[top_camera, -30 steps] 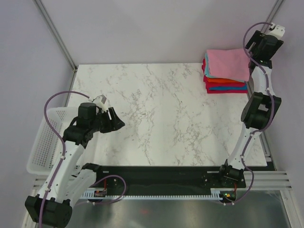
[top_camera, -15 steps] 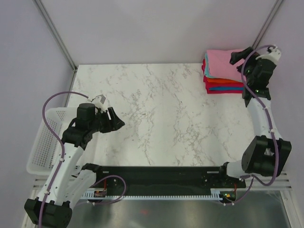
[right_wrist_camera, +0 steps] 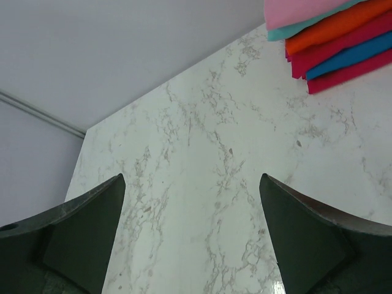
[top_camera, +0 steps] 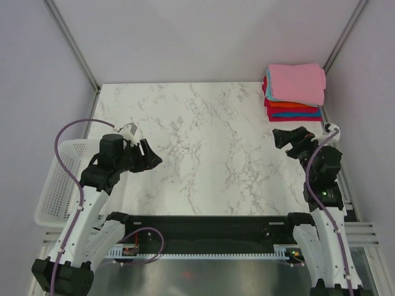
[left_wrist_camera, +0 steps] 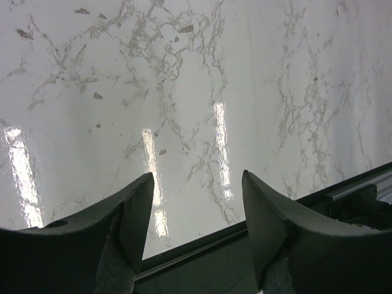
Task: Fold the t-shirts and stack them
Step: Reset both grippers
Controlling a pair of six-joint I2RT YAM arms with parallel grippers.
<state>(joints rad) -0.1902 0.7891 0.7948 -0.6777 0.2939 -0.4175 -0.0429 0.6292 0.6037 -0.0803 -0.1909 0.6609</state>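
A stack of folded t-shirts sits at the table's far right corner. The pink shirt (top_camera: 297, 82) lies on top, with teal, orange, blue and red ones (top_camera: 294, 111) under it. The stack also shows in the right wrist view (right_wrist_camera: 331, 37) at the top right. My right gripper (top_camera: 289, 139) is open and empty, above the table's right side, near of the stack and apart from it. My left gripper (top_camera: 150, 157) is open and empty over the table's left front part. In the left wrist view its fingers (left_wrist_camera: 131, 214) frame bare marble and the table's front edge.
A white mesh basket (top_camera: 58, 182) stands off the table's left edge, beside the left arm. The marble table (top_camera: 210, 142) has a black rail (top_camera: 203, 222) along its near edge. Grey walls and metal posts close the back and sides.
My right arm has swung back from the stack at the far right corner and come down toward the near right side. The left arm has barely moved.
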